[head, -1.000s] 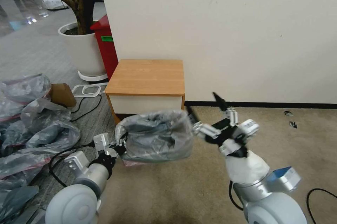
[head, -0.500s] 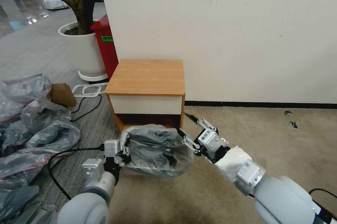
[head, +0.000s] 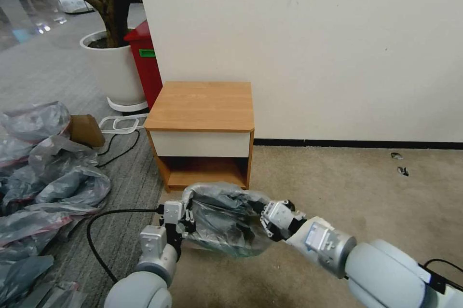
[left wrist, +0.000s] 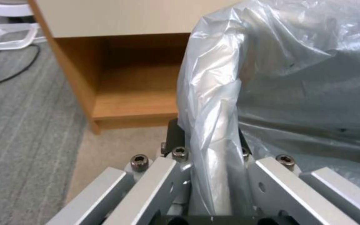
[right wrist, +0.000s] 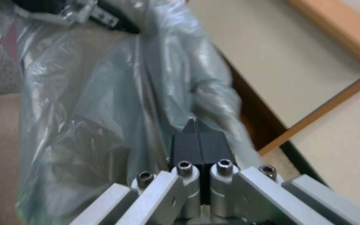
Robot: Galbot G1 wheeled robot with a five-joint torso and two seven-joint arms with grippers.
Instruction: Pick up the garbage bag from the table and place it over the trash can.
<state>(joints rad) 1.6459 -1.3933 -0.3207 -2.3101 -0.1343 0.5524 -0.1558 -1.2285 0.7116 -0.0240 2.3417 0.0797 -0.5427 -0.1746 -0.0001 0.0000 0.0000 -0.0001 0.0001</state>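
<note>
1. Thin, crinkly, translucent grey plastic garbage bag (head: pixel 224 218) is low on the tan carpet, in front of the open lower shelf of the small light-brown wooden bench with a white drawer front (head: pixel 202 105). It is stretched between the two grippers, mouth spread, showing the hollow inside. The small cream-white trash can is presumably below it, but the plastic hides it; I cannot confirm the rim is caught.
2. Left gripper (left wrist: pixel 207 150) is clamped on a bunched fold of the bag's edge on the robot's left; the film runs up out of the jaws in a tight rope.
3. Right gripper (right wrist: pixel 197 137) has its black fingertips pressed together at the bag's opposite edge. Whether film is pinched between them I cannot tell from the wrist view; the head view shows it against the plastic.
4. Risk: the film is slack and thin. Pulling the two sides further apart or down could tear it at the pinch points.
5. Risk: if the right side has no real hold, that edge may spring back and slide off the bin.
6. Risk: dragging the bag could tip or shift a light bin toward the bench.
7. The heap of similar grey bags (head: pixel 43 173) on the floor to the robot's left is well apart, no interference.
</note>
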